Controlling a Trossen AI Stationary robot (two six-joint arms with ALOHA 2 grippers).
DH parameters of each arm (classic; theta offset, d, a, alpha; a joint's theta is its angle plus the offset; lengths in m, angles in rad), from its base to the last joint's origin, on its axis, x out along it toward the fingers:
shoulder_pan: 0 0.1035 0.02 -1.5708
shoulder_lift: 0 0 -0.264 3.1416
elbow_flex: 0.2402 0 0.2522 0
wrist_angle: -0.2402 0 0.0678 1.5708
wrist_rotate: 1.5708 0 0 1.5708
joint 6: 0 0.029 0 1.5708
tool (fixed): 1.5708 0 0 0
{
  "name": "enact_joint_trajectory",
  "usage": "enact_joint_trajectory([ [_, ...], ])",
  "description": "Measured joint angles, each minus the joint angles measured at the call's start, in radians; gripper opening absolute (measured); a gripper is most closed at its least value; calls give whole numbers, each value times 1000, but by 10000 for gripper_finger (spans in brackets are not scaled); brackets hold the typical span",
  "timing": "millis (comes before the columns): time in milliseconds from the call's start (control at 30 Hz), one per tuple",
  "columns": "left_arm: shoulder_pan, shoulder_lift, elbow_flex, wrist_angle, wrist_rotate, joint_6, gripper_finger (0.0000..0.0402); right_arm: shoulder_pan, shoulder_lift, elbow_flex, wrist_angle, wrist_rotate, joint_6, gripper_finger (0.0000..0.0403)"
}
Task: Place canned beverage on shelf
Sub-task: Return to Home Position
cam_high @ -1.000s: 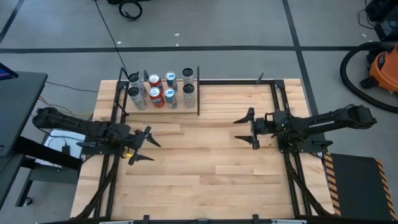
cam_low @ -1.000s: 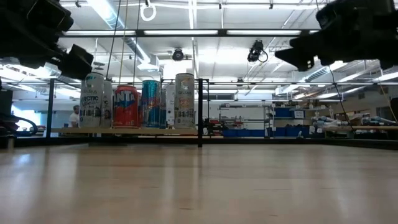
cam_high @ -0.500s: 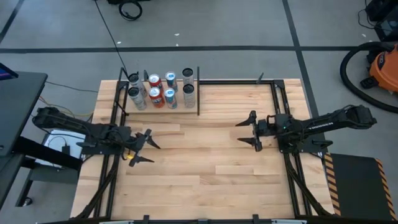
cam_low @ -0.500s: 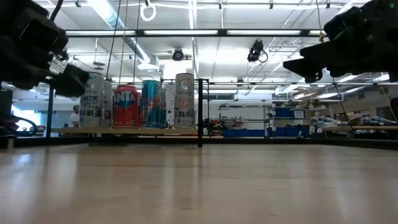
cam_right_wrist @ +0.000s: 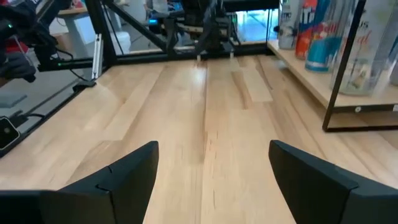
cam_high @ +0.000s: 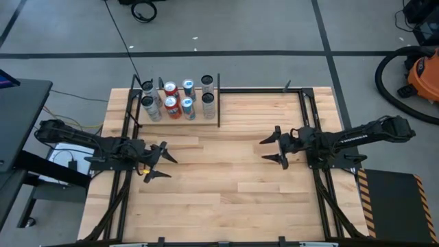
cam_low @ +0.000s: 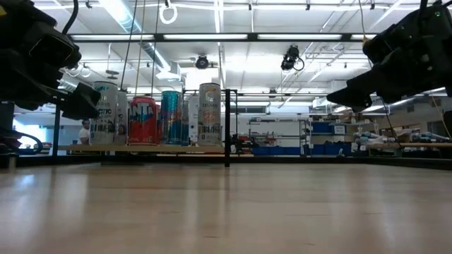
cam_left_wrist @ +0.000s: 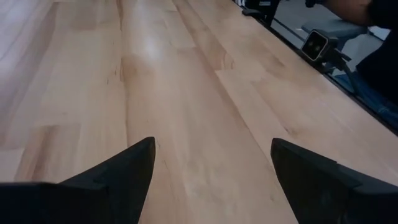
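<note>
All the soda cans [cam_high: 177, 100] are standing in two rows on the shelf [cam_low: 155, 149], at the far left corner of the tabletop [cam_high: 226, 185]. The left gripper [cam_high: 163, 165] hovers over the left side, fingers spread and holding nothing. Same deal for the right gripper [cam_high: 264, 149] on the right: wide open, empty.

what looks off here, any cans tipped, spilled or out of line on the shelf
Nothing stands out. The eight cans stand upright in two neat rows on the shelf, and the left hand and right hand hang open and empty over the tabletop.
</note>
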Motion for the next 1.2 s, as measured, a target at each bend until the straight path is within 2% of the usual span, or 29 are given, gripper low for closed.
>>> enact_joint_trajectory([
  [200, 0, 0, 0, -1, -92, -16, 321, 0, 0, 0, -49, 0, -31, 313],
  [633, -1, 0, -1, -2, -92, -48, 321, 0, -16, 0, -53, 2, -34, 313],
  [900, 13, -28, -1, 0, -92, -49, 321, -42, -212, 0, -48, 3, -34, 313],
  [1200, 95, -229, -1, -1, -92, -48, 321, -128, -435, 0, -48, 2, -35, 313],
])
